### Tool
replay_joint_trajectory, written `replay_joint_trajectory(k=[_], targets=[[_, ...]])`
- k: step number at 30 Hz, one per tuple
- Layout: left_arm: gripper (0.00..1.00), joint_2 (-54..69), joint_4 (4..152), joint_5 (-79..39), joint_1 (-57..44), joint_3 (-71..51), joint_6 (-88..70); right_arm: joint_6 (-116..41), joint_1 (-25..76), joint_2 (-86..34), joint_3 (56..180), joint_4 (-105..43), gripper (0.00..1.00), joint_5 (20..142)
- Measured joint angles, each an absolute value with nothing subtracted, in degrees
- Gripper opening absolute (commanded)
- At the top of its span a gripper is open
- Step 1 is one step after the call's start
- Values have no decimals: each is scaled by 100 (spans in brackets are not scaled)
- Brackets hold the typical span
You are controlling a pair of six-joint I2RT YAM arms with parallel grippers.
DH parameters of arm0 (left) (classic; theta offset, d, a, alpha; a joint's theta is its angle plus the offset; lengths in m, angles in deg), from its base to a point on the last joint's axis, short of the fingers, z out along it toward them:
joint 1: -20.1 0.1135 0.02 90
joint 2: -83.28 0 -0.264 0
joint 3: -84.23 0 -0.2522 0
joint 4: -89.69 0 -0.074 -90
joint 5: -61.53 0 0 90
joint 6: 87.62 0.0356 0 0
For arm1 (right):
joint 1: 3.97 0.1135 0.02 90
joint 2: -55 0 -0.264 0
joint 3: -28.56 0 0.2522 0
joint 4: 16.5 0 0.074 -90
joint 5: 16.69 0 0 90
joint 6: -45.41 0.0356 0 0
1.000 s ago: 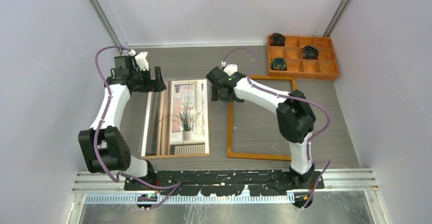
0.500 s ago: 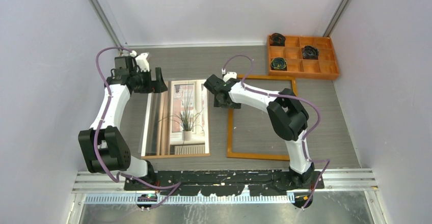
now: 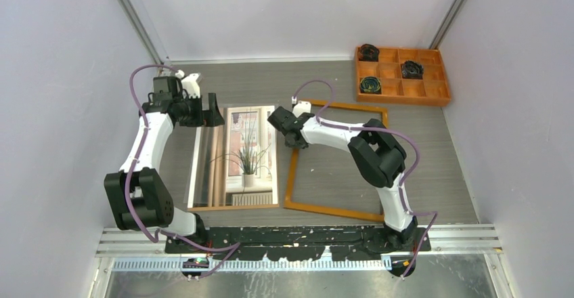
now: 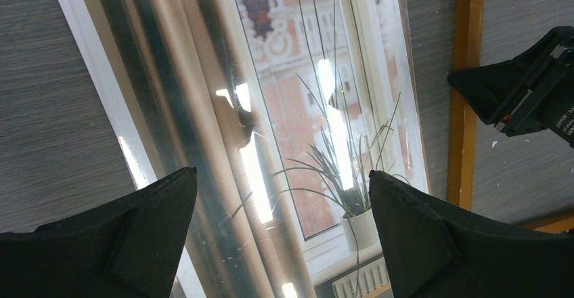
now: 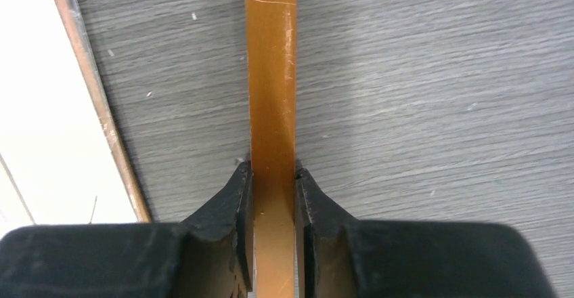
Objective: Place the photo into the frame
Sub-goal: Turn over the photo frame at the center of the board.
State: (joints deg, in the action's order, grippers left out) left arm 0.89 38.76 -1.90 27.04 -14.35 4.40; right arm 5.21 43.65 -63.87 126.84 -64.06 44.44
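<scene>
Step, as I judge it: positioning the frame (image 5: 271, 74). The right claw (image 5: 273, 176) grips its rail beside the photo (image 4: 298, 108), and the left claw (image 4: 281, 175) gapes above the photo. Next, probably align them.

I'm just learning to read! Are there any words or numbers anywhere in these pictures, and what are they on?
Nothing here can be read.
On the right gripper: tiny white print on its black body, seen from the left wrist camera, too small and blurred to read.
On the photo, the frame and the orange tray: no words or numbers show.
</scene>
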Motion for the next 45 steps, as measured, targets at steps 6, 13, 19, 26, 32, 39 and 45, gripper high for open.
replay_joint_trajectory(k=[6,13,19,26,32,39,45], targets=[[100,91,3802,-100,2704,-1444,460,696,4535,-6385,12802,-6568,2,4549],[100,91,3762,13,2702,-1452,490,928,4775,-5971,13359,-6972,1,4995],[100,117,3749,203,2694,-1594,497,1172,4817,-5322,14015,-6950,1,5572],[100,264,3747,396,2471,-1975,427,1301,4815,-5095,14489,-6710,1,6250],[100,436,3753,601,2322,-2021,252,1411,4738,-5056,14721,-6332,1,6936],[100,452,3751,658,2322,-1918,20,2084,4277,-4835,14404,-5309,1,8110],[100,548,3749,678,2311,-1830,-109,2709,3591,-4476,13658,-4321,1,8809]])
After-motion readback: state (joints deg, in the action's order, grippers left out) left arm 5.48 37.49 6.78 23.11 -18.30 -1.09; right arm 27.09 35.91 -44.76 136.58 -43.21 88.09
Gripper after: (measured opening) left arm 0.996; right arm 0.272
